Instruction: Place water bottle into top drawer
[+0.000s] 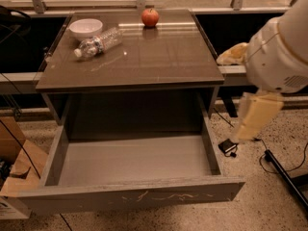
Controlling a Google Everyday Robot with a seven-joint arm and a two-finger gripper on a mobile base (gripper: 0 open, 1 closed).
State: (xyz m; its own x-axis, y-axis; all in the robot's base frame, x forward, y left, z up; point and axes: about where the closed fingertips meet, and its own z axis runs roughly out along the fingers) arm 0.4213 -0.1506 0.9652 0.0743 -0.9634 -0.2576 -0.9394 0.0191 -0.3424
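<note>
The water bottle (99, 42) lies on its side at the back left of the table top (159, 61), white cap pointing front-left, touching or almost touching the white bowl (85, 28). The top drawer (130, 159) is pulled wide open below the table top; its grey inside holds nothing, and its front panel (134, 197) shows pale scratches. Only my arm's white joint (279, 52) and beige gripper (255, 117) show, at the right beside the table and apart from it. My gripper is in view.
A red apple (150, 17) stands at the back middle of the table top. A cardboard box (17, 170) sits on the floor left of the drawer. Cables and a small black plug (228, 147) lie on the floor to the right. A railing runs behind the table.
</note>
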